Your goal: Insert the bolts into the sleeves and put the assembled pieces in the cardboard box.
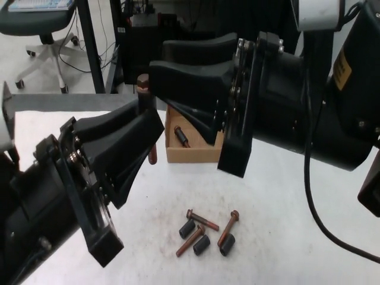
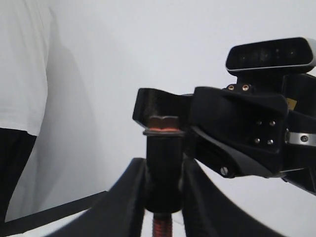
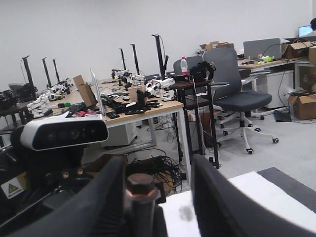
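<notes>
Left tool (image 2: 163,173): pressed onto sleeve (image 2: 163,168); bolt (image 2: 162,123) is seated through it and held upright above the table (image 1: 285,225).
Right tool (image 3: 159,173): spread, with the bolt's head flanked by its fingers.
Cardboard box (image 1: 178,155): one assembled piece (image 1: 181,136) is seen inside.
Table: three loose bolts (image 1: 202,219) and three loose sleeves (image 1: 202,244) are clustered together, near the box.

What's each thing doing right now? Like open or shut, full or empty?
Sleeve: upright, bolt through it.
Bolt: head on top.
Left gripper: shut on the sleeve.
Right gripper: open, around the bolt head.
Cardboard box: open, one assembled piece inside.
Loose bolts and loose sleeves: lying on the table.
</notes>
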Action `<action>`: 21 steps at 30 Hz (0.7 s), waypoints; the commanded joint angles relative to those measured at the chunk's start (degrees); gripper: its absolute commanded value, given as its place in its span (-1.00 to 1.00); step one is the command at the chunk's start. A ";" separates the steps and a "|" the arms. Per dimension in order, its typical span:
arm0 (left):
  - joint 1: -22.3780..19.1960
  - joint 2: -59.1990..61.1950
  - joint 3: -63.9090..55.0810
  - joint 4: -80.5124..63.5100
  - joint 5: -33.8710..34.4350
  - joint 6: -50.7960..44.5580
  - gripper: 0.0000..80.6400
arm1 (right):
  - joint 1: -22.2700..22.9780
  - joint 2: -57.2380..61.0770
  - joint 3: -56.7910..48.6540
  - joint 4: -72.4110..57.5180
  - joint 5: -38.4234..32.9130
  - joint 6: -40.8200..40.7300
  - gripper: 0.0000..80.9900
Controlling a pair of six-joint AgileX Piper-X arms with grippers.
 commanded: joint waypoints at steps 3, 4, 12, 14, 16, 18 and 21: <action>0.17 -0.16 -0.48 3.56 -0.34 2.72 -0.99 | -0.94 -0.28 -0.57 -2.27 0.00 -0.21 0.02; 0.17 -0.16 -0.48 4.26 -0.34 2.68 -0.99 | -0.96 -0.28 -0.57 -3.81 0.00 -0.21 0.02; 0.17 -0.16 -0.48 5.36 -0.34 6.18 -0.99 | -0.96 -0.28 -0.57 -7.60 0.00 -0.21 0.02; 0.17 -0.16 -0.48 5.36 -0.34 6.56 -0.99 | -0.96 -0.28 -0.57 -7.61 0.72 -0.21 0.02; 0.32 -0.16 -0.48 5.42 -0.34 6.56 -0.99 | -0.96 -0.28 -0.57 -7.61 2.50 -0.21 -0.05; 0.84 -0.16 -0.48 5.42 -0.34 6.56 -0.99 | -1.17 -0.28 -0.57 -7.61 3.19 -0.21 -0.19; 2.35 -0.08 -0.83 5.74 -0.62 6.56 -0.99 | -2.29 -0.28 -0.57 -7.61 3.04 -0.21 -0.68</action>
